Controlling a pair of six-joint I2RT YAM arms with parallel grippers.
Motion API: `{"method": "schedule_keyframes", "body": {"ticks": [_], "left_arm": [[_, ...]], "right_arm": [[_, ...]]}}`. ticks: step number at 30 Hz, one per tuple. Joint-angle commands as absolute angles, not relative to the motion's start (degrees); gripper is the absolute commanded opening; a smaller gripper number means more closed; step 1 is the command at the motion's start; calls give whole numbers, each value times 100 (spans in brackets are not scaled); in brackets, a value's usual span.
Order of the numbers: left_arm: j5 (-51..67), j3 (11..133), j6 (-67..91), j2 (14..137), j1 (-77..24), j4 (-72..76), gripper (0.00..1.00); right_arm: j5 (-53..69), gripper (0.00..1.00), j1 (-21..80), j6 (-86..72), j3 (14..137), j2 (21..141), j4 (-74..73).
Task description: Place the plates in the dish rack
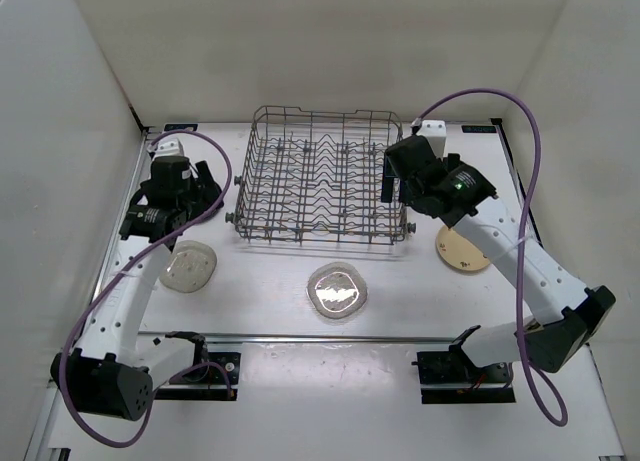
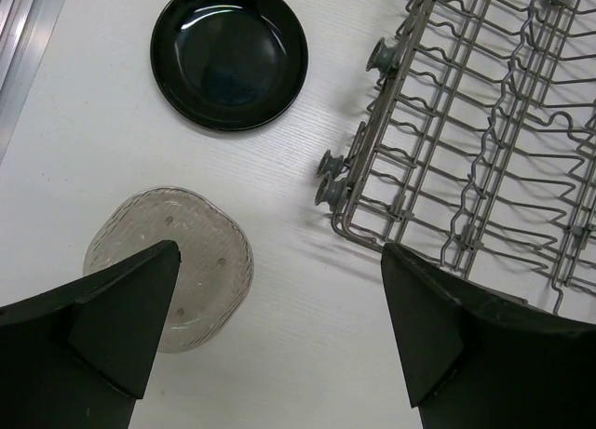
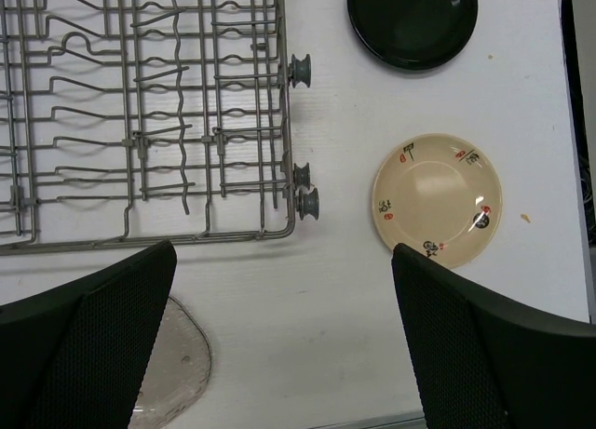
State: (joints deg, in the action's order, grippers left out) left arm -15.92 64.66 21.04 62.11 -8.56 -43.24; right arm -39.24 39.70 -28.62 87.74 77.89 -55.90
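The clear ribbed round plate [image 2: 207, 278] lies flat on the white table [image 2: 279, 168], half hidden under one finger of the left gripper [image 2: 279, 252], whose jaws are spread and empty, while the cream-tan spotted plate [image 3: 438, 199] lies just beyond the right gripper [image 3: 284, 250], its jaws likewise spread, beside the grey wire dish rack [image 3: 140, 113].

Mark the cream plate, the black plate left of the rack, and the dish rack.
cream-tan plate [image 3: 437, 199]: right wrist view, centre of its well.
black plate [image 2: 229, 55]: left wrist view, centre of its well.
dish rack [image 1: 320, 181]: top external view, middle of its wire floor.
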Motion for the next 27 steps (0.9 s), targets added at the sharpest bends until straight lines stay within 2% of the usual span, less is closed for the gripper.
{"method": "schedule_keyframes", "body": {"ticks": [1, 5, 11, 20, 27], "left_arm": [[-1802, 6671, 2153, 6319, -826, -4271, 100], [-1934, 6671, 2329, 6469, -634, -4271, 100], [-1688, 7364, 2215, 7267, -361, -4271, 100], [911, 8796, 2662, 9181, 1281, -4324, 100], [2741, 9018, 3155, 10388, 2320, -4000, 100]], "right_arm": [[-4034, 100, 3946, -2769, 8807, 7620, -5449], [-4034, 100, 3894, -2769, 8930, 7743, -5590], [-4034, 100, 3894, -2830, 8596, 7621, -5467], [-4034, 100, 3841, -2663, 8156, 7199, -5238], [-4034, 100, 3736, -2768, 7595, 6812, -5238]]}}
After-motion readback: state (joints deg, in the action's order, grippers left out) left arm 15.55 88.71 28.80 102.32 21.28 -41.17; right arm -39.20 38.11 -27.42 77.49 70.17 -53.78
